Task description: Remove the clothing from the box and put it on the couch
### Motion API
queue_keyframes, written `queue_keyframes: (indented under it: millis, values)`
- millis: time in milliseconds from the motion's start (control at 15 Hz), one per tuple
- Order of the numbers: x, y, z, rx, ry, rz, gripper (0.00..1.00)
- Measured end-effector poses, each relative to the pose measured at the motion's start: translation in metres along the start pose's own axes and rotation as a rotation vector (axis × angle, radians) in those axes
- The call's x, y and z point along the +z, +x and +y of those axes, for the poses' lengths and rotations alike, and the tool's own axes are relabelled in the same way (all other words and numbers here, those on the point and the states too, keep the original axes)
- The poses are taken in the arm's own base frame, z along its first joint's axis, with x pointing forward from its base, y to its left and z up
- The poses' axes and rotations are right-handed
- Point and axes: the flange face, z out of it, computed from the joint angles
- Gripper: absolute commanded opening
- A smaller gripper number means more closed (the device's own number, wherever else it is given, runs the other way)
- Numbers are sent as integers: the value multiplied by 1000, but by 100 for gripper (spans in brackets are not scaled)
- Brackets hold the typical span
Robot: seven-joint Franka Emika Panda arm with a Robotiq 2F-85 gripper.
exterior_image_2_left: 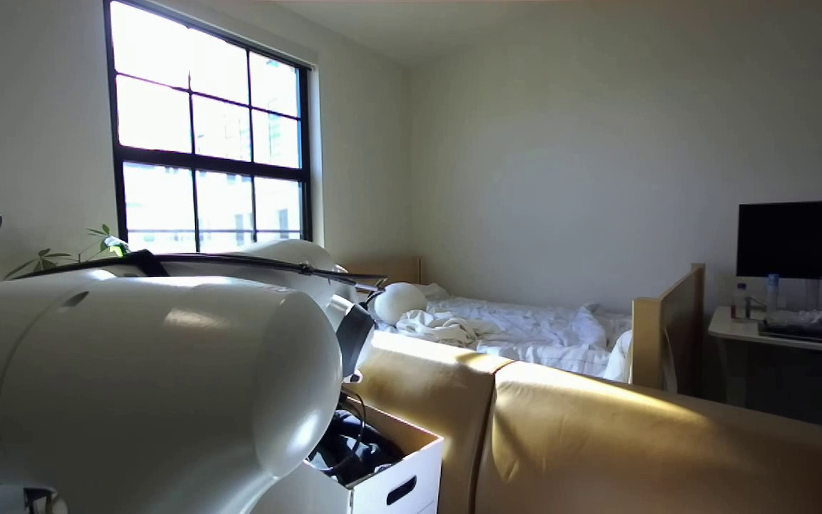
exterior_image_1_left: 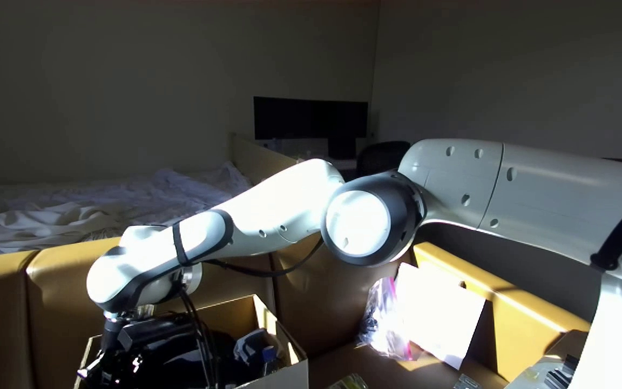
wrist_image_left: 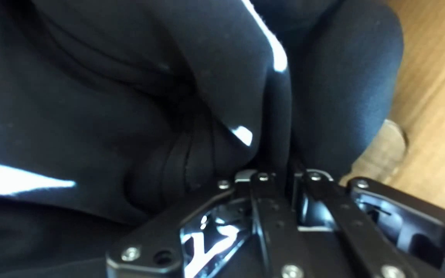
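Jaws are gripping dark clothing [wrist_image_left: 157, 108] inside the cardboard box [exterior_image_1_left: 292, 377], which is standing beside the mustard couch backrest [exterior_image_1_left: 328, 302].

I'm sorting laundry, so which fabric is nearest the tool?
The dark clothing in the box, a fold pinched in the tool; the white bedding lies behind the couch.

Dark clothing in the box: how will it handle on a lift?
Likely floppy: the clothing lies in soft, rounded folds. Pinched in the end effector, it would probably hang and trail. It may brush the box, whose wall rises beside it.
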Motion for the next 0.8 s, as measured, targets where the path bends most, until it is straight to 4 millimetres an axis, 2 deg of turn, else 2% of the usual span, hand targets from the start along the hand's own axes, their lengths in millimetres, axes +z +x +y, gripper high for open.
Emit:
queue_keyframes:
  millis: [133,333,600,800]
  values:
    - [-12,8,-21,-29,8,64,13]
    - [-51,21,-43,-73,-17,119,12]
    - [-112,30,-63,-121,-85,114,12]
    - [-135,30,-69,-132,-150,98,12]
